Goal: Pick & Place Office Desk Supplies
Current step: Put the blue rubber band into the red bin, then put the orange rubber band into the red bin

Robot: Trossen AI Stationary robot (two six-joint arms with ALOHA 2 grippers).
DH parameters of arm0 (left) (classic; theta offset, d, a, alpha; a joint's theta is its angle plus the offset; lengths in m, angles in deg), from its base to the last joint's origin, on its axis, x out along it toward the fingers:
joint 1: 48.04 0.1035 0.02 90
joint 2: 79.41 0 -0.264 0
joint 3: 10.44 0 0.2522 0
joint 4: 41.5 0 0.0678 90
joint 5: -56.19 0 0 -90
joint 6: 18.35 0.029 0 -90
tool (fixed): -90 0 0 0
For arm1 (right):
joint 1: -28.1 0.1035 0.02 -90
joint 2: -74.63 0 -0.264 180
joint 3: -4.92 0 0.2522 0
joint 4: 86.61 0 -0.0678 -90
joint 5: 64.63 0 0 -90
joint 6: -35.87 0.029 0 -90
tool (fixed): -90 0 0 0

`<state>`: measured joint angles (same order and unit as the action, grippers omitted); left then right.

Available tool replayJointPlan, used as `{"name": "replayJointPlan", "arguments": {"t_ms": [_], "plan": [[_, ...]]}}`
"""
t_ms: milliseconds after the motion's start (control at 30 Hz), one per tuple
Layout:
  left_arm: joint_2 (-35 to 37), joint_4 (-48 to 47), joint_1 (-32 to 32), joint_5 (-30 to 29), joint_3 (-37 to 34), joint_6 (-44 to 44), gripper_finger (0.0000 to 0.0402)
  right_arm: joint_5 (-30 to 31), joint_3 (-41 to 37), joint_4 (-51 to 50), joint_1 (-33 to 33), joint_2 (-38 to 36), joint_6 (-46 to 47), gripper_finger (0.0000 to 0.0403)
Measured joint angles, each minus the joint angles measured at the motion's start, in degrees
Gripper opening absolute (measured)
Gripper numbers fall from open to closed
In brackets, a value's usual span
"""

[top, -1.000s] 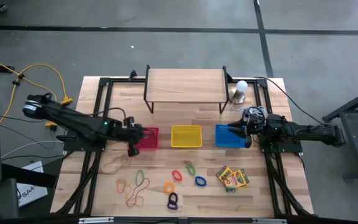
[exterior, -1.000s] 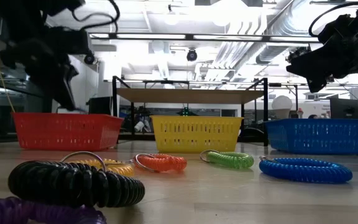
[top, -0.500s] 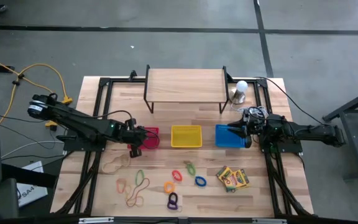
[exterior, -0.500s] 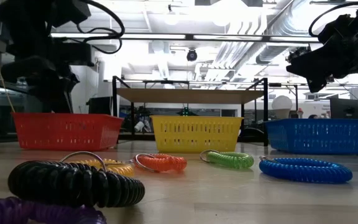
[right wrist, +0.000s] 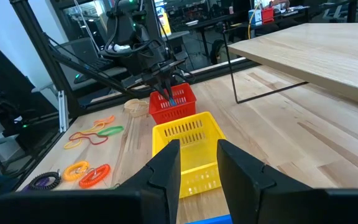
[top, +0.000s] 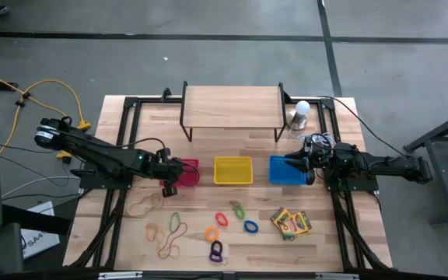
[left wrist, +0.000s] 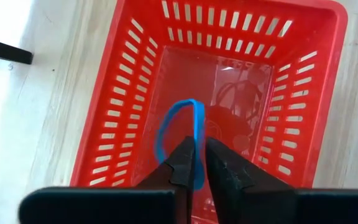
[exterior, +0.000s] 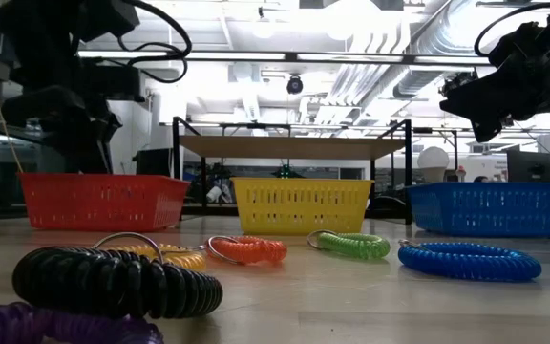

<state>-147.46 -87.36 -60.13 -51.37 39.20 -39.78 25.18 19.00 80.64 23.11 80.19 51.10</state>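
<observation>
Blue rubber band (left wrist: 178, 134) hangs from the tips of the left pincer (left wrist: 196, 163) directly above the red basket (left wrist: 127, 78), its loop reaching down into the bin; the fingers stand only narrowly apart, and whether they still pinch the band I cannot tell. Letting it fall straight down looks like all that remains. Right pincer (right wrist: 197, 163) waits slightly parted and empty over the blue basket (top: 284, 170), well apart from the coil rings (top: 232, 218) on the counter (top: 341, 233).

Cluttered tabletop (top: 302, 202) before baskets (top: 232, 170)
</observation>
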Motion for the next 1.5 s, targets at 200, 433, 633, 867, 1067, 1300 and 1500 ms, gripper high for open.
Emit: {"name": "replayJointPlan", "arguments": {"t_ms": [200, 433, 633, 867, 1067, 1300, 1500], "plan": [[0.0, 0.0, 0.0, 0.0, 0.0, 0.0, 0.0044, 0.0, 0.0, 0.0, 0.0, 0.0, 0.0, 0.0094], [0.0, 0.0, 0.0, 0.0, 0.0, 0.0, 0.0045, 0.0, 0.0, 0.0, 0.0, 0.0, 0.0, 0.0094], [1.7, 0.9, 0.0, 0.0, 0.0, 0.7, 0.0045, 0.0, 0.0, 0.0, 0.0, 0.0, 0.0, 0.0094], [8.2, 1.3, 0.0, -0.2, 0.0, 3.5, 0.0045, 0.0, 0.0, 0.0, 0.0, 0.0, 0.0, 0.0094], [10.1, 1.3, 0.0, -0.1, 0.1, 4.1, 0.0045, 0.0, 0.0, 0.0, 0.0, 0.0, 0.0, 0.0094], [10.1, 1.5, -2.1, 3.3, 0.1, 4.0, 0.0045, 0.0, 0.0, 0.0, 0.0, 0.0, 0.0, 0.0094], [10.1, 2.7, -8.2, 4.2, 0.1, 3.3, 0.0045, 0.0, 0.0, 0.0, 0.0, 0.0, 0.0, 0.0094]]}}
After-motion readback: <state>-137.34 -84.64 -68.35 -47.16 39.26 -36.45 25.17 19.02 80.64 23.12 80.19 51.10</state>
